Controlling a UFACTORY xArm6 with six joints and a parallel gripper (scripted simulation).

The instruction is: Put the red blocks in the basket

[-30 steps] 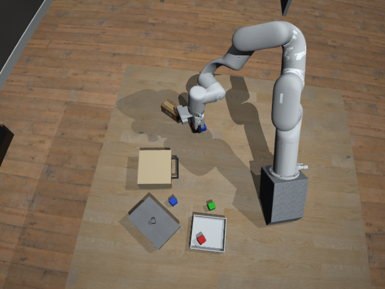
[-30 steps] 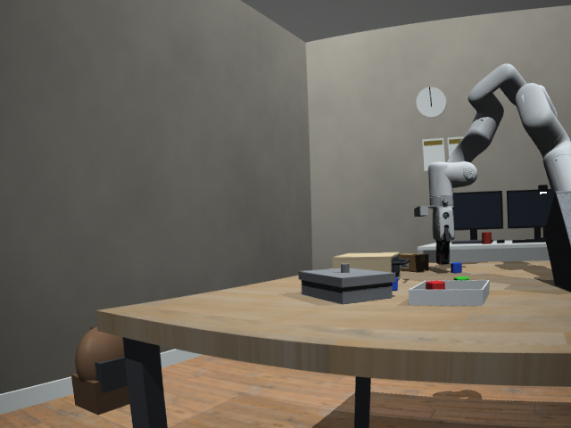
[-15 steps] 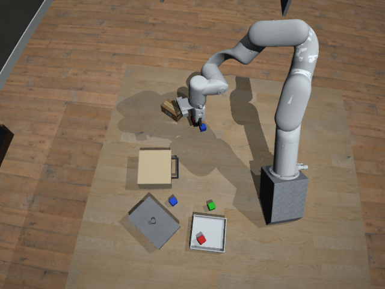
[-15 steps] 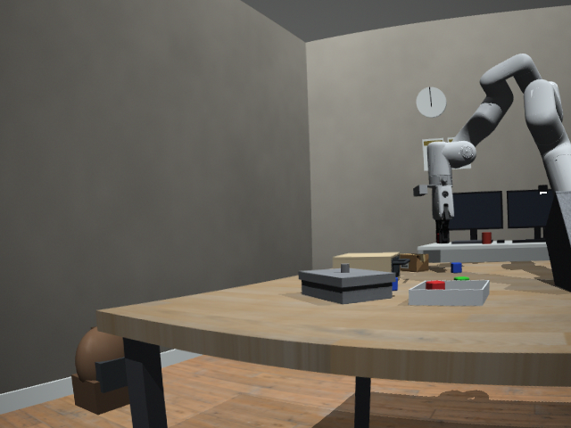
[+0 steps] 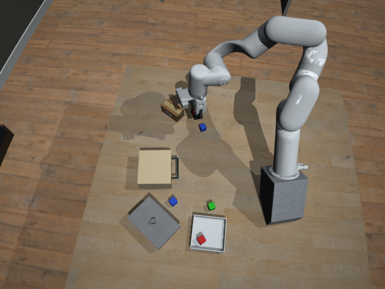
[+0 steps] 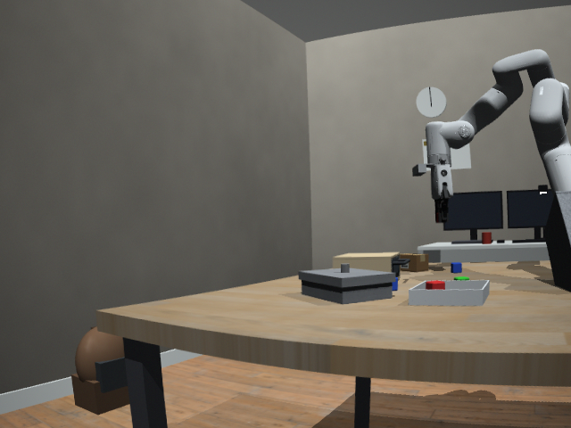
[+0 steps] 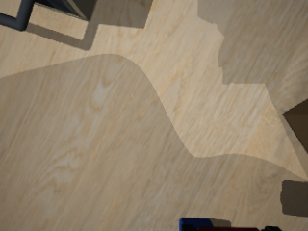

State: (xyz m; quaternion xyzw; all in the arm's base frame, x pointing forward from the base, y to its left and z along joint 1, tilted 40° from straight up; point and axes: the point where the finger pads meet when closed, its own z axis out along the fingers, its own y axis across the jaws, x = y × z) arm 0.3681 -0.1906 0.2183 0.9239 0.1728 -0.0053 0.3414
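Observation:
My gripper (image 5: 197,116) hangs high above the table, between a cardboard box (image 5: 171,109) and a blue block (image 5: 203,126). It is shut on a small red block (image 5: 193,112), which shows as a red patch at the fingers in the top view (image 6: 438,213). The white basket (image 5: 207,233) stands at the near side and holds another red block (image 5: 201,239). The light wooden cabinet (image 5: 154,168) has its drawer in, with the handle (image 5: 175,168) close to the front. The grey metal box (image 5: 153,221) has its lid on.
A second blue block (image 5: 172,201) lies beside the metal box. A green block (image 5: 211,205) lies just behind the basket. The arm's base (image 5: 283,198) stands at the right. The wrist view shows table top and a blue edge (image 7: 202,222) at the bottom.

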